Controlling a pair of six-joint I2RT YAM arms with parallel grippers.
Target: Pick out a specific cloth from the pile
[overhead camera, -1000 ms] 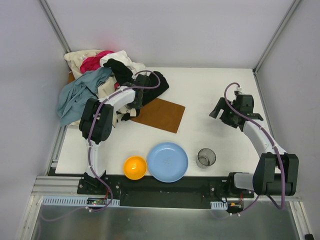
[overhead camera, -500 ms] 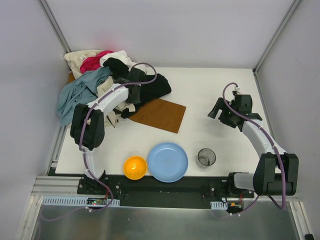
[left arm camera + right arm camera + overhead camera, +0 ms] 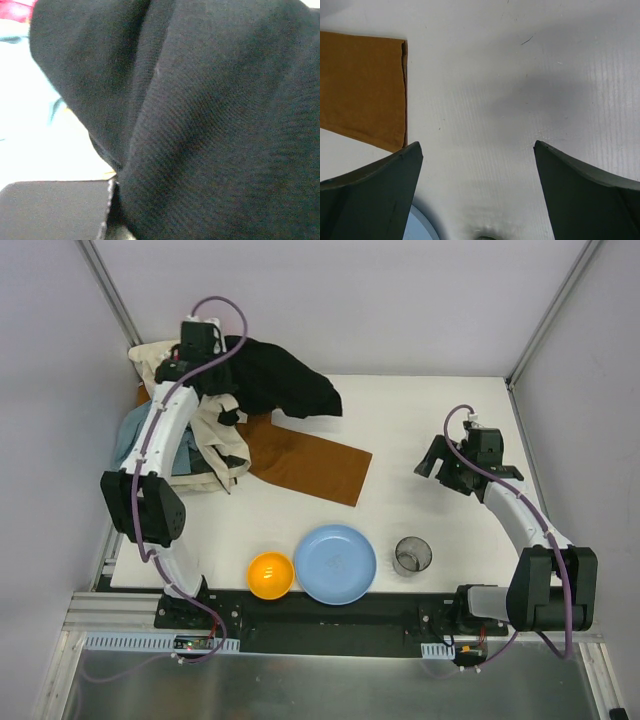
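Where the tabletop (image 3: 420, 410) meets the arm bases, an orange bowl (image 3: 270, 575), a blue plate (image 3: 335, 564) and a dark mesh cup (image 3: 412, 555) stand in a row, the bowl just beside the plate and the cup a little apart. Farther in on the right, the right end effector (image 3: 432, 460) hangs over bare tabletop with its fingers spread wide and nothing between them. Left of it, the rust-brown cloth (image 3: 305, 462) lies flat on a slant at mid-table, its near right end free and clear of the plate, its far left end running under cream fabric (image 3: 215, 440) of the pile (image 3: 165, 445). At the far left corner, the left end effector (image 3: 222, 348) is clamped on a black garment (image 3: 285, 375), held above the pile; black weave fills its wrist view
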